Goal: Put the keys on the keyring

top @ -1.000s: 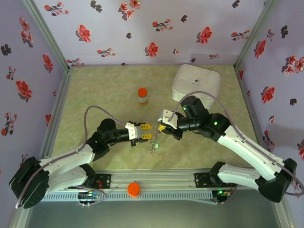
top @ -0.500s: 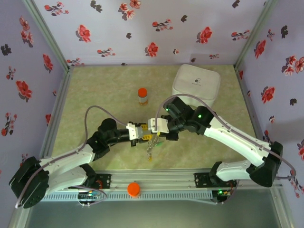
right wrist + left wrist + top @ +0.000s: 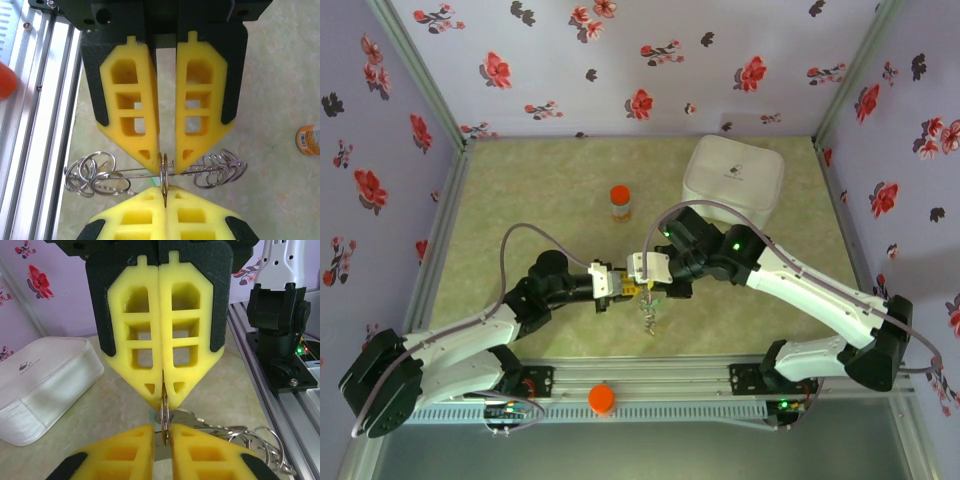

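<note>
Thin metal keyring (image 3: 164, 172), edge-on and brass-toned, sits pinched between the two grippers' tips, nearer the arm bases than the white square soft-cornered box (image 3: 733, 178) and to its left. Right gripper (image 3: 165, 192): yellow cut-out lattice fingers in black matte backing, jaws pressed flat together with the ring's rim clamped in the seam. Left gripper (image 3: 162, 432): same yellow lattice fingers, jaws a narrow slit apart straddling the ring from the opposite side; one tip looks to touch it, but can't tell whether both pads pinch. A bunch of shiny silver wire loops (image 3: 648, 316) hangs off the ring just below the meeting fingertips; the right wrist view shows two clusters of loops either side of the ring, joined by thin straight wire. Keys too small to tell from the loops. The box has a smooth, slightly ribbed side and a small dark logo on the lid; it is well apart from the grippers. A small bottle (image 3: 620, 203) with an orange cap and a label stands upright left of the box, clear of both arms. The table (image 3: 520, 200) is mottled pale green and matte. A ridged aluminium rail (image 3: 670, 385) runs along the edge far from the box, with a round orange knob (image 3: 601, 399) on it. Grey cables loop over both arms. Between the fingertips, only the ring.
</note>
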